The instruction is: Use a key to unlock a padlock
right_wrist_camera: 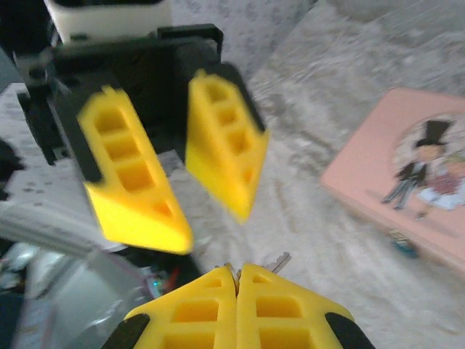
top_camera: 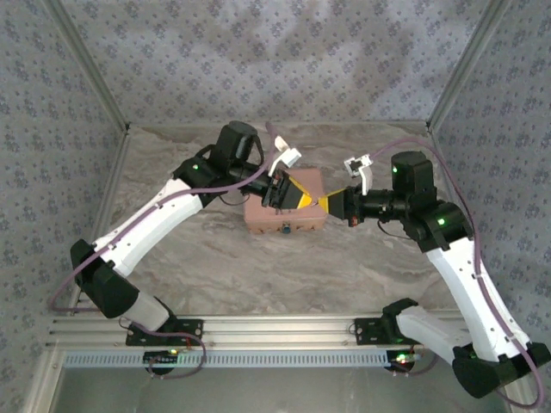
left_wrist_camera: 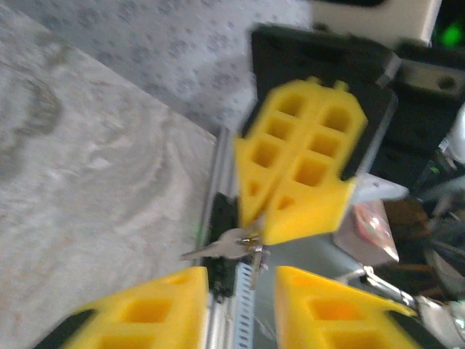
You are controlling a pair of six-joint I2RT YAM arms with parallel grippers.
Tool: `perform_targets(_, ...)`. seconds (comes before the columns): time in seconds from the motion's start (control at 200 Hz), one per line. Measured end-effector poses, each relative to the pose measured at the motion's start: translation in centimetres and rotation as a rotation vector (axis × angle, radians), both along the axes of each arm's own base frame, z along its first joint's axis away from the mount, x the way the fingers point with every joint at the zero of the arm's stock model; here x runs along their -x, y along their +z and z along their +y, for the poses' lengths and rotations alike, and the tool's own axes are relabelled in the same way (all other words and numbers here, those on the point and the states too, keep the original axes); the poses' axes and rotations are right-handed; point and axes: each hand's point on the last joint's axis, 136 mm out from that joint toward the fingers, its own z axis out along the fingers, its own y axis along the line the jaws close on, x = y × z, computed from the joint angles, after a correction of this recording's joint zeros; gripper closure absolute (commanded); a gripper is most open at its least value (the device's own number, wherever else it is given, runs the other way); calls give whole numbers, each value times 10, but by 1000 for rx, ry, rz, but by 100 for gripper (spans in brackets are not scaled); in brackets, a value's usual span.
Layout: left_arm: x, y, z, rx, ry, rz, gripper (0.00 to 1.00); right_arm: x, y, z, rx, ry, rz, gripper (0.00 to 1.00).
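Note:
My right gripper (right_wrist_camera: 237, 267) is shut on the key (right_wrist_camera: 275, 262), whose thin silvery blade pokes out past the yellow fingertips. In the left wrist view the key (left_wrist_camera: 227, 246) hangs from the shut right gripper (left_wrist_camera: 265, 231), just ahead of my open left gripper (left_wrist_camera: 241, 280). The two grippers face each other above the pink tin (top_camera: 284, 215), the left gripper (top_camera: 295, 195) close to the right gripper (top_camera: 325, 203). The padlock (top_camera: 285, 229) is a tiny bluish piece at the tin's front edge. In the right wrist view the padlock (right_wrist_camera: 405, 246) lies off to the right, away from both grippers.
The pink tin (right_wrist_camera: 407, 167) with a cartoon couple lies flat mid-table on the marbled cloth (top_camera: 258, 275). Patterned walls close in the back and both sides. An aluminium rail (top_camera: 284, 331) runs along the near edge by the arm bases.

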Motion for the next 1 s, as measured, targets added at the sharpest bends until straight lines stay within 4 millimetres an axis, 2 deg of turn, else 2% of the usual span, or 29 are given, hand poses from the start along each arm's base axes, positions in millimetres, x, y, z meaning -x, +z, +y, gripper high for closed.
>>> perform_targets(0.03,-8,-2,1,0,40,15,57,-2,0,-2,18,-21,-29,100)
perform_targets(0.095,-26,-6,5,3,121,73,45,-8,4,-6,57,-71,-108,100)
perform_targets(0.225,-52,-11,7,28,259,212,42,-21,11,-13,117,-167,-268,100)
perform_targets(0.35,-64,-6,3,85,335,342,41,-32,8,-12,186,-224,-390,100)
perform_targets(0.455,-71,5,0,151,378,452,40,-39,5,-7,244,-248,-493,100)
perform_targets(0.59,-74,24,-3,225,392,566,44,-48,4,-3,295,-274,-597,100)
perform_targets(0.695,-69,31,-7,243,383,635,45,-54,9,-5,315,-306,-655,100)
perform_targets(0.999,-50,21,-24,190,350,772,48,-59,28,-7,296,-359,-777,100)
